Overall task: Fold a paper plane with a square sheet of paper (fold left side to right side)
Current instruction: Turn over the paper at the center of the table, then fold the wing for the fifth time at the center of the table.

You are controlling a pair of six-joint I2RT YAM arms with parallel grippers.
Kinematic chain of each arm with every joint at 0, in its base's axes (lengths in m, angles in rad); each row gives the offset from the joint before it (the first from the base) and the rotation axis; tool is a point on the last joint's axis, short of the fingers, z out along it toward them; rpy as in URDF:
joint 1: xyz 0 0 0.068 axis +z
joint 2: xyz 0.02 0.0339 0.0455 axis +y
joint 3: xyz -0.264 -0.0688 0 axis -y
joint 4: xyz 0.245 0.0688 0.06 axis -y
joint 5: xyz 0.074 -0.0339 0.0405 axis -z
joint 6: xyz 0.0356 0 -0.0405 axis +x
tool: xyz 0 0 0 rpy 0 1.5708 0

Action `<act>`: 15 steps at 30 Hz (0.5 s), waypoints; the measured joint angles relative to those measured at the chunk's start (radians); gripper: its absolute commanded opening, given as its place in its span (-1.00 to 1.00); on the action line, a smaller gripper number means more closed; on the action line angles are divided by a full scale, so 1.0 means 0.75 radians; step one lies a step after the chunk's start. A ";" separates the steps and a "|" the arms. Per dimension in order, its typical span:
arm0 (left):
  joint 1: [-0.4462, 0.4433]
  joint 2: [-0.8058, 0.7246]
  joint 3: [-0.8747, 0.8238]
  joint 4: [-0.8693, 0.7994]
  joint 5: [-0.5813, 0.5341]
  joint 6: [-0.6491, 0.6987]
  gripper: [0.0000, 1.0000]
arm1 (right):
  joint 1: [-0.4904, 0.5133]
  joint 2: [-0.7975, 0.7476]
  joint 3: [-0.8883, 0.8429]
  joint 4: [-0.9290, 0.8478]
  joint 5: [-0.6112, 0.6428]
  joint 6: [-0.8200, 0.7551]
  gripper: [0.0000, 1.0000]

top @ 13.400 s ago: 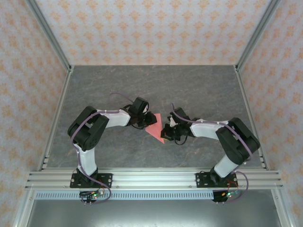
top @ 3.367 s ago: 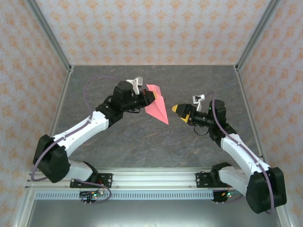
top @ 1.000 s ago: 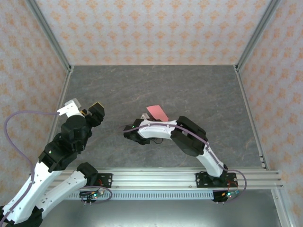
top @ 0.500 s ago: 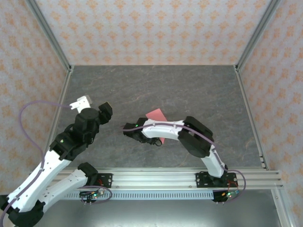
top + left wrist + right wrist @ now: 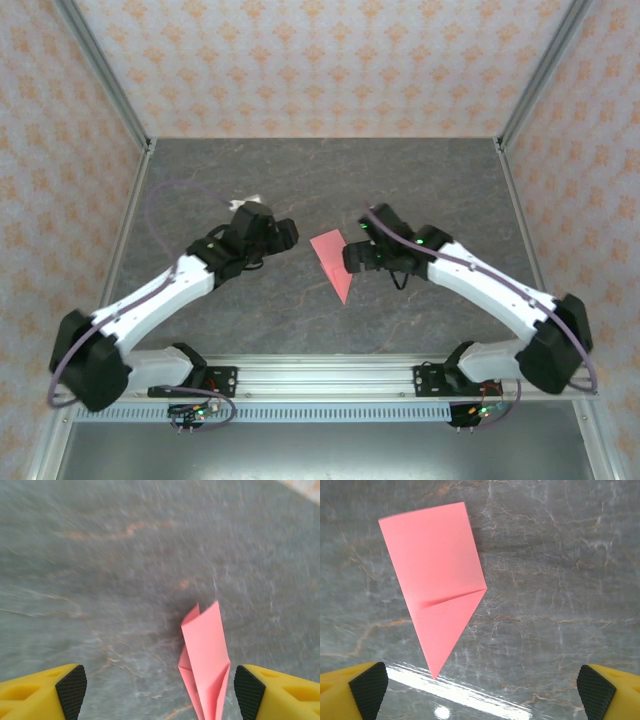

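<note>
The pink-red sheet of paper lies flat on the grey table, folded into a narrow pointed shape with its tip toward the near edge. My left gripper hovers just left of it, open. In the left wrist view the folded paper sits on the table below the left gripper, close to the right pad. My right gripper is at the paper's right edge, open wide. The right wrist view looks down on the paper, ahead of the right gripper, showing a diagonal crease. Nothing grips the paper.
The grey marbled table is fenced by patterned walls and aluminium posts at the back corners. A metal rail with both arm bases runs along the near edge. A light glare streak lies on the tabletop.
The right gripper has opened and let go of the paper, and its arm has swung back to the paper's right side. The left arm has come in from the far left toward the paper.
</note>
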 measured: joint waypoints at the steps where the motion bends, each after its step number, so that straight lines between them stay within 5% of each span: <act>1: 0.000 0.065 0.000 0.045 0.051 -0.008 0.57 | -0.052 -0.045 -0.054 0.040 -0.064 0.018 1.00; 10: 0.000 0.513 -0.012 0.508 0.389 -0.136 0.41 | -0.408 -0.216 -0.402 0.331 -0.539 0.148 1.00; 15: 0.000 0.665 -0.012 0.645 0.464 -0.184 0.18 | -0.490 -0.227 -0.470 0.401 -0.673 0.157 1.00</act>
